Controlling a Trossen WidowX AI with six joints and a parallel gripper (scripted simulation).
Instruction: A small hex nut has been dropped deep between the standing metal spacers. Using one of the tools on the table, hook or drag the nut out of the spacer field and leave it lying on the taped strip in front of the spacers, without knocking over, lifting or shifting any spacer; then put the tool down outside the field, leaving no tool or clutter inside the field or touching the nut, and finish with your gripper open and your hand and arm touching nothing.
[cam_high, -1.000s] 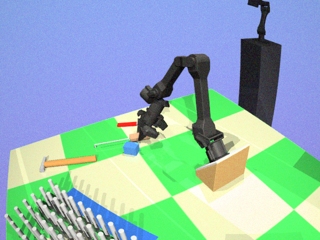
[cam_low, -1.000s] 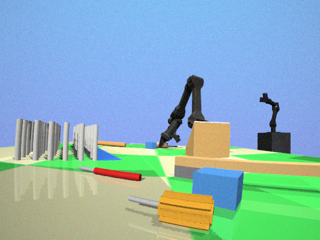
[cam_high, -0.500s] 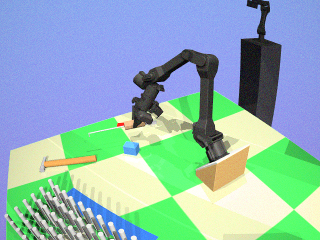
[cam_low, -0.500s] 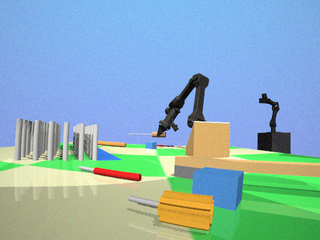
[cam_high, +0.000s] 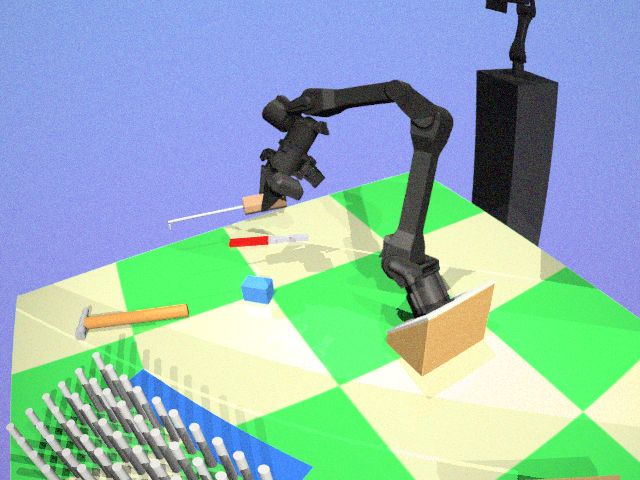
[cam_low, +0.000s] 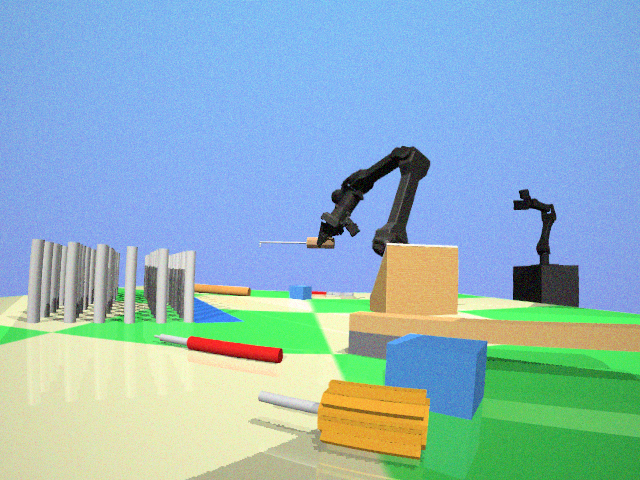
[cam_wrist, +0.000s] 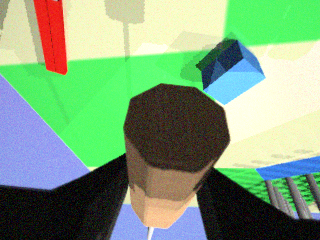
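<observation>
My gripper (cam_high: 268, 202) (cam_low: 321, 241) (cam_wrist: 164, 163) is shut on the wooden handle of the hook tool (cam_high: 253, 204) (cam_low: 313, 242) (cam_wrist: 172, 175) and holds it well above the table. The tool's thin rod points level away to the left in the top and exterior views, with a small bent tip (cam_high: 169, 225) at its end. The standing spacers (cam_high: 178, 428) (cam_low: 131, 284) (cam_wrist: 297, 197) are upright in rows, far from the tool. The blue taped strip (cam_high: 289, 462) (cam_low: 214, 312) (cam_wrist: 290, 168) lies along their near side. The hex nut cannot be made out.
A red-handled tool (cam_high: 249, 241) (cam_wrist: 52, 45), a blue block (cam_high: 257, 289) (cam_low: 299, 291) (cam_wrist: 235, 85) and a hammer (cam_high: 139, 316) lie on the table. The exterior view shows a red screwdriver (cam_low: 232, 349), an orange-handled tool (cam_low: 373, 418), a larger blue block (cam_low: 434, 372) and a wooden wedge (cam_low: 421, 279).
</observation>
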